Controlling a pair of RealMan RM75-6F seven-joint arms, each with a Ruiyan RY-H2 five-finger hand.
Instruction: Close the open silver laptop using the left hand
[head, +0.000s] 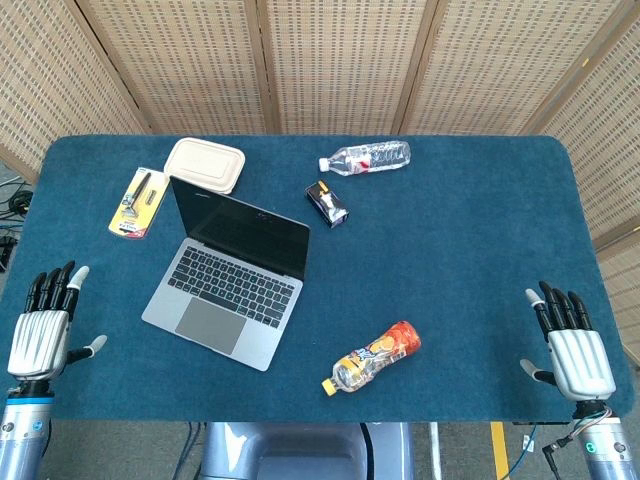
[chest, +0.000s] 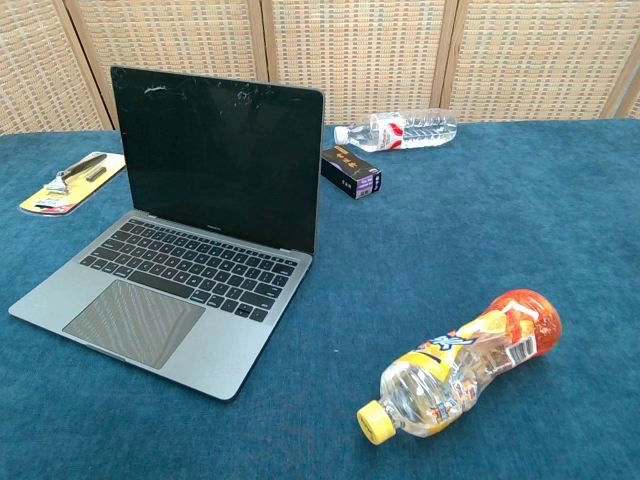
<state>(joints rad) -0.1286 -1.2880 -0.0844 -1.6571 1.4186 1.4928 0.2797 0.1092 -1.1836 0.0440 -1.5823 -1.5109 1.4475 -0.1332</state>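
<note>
Both hands hover empty at the table's near edge, fingers spread: left hand (head: 42, 330), right hand (head: 572, 348). An orange-label bottle (head: 375, 356) lies between them. The silver laptop (head: 228, 275) stands open near the left hand, with a small dark box (head: 328, 203) and a clear bottle (head: 366, 157) beyond.

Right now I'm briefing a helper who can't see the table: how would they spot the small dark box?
Start from the open silver laptop on the blue table, then look just past the screen's right edge, toward the back. The small dark box lies there, in front of the clear water bottle lying on its side. It is the only black, boxy item; the bottles are rounded and transparent.
</note>
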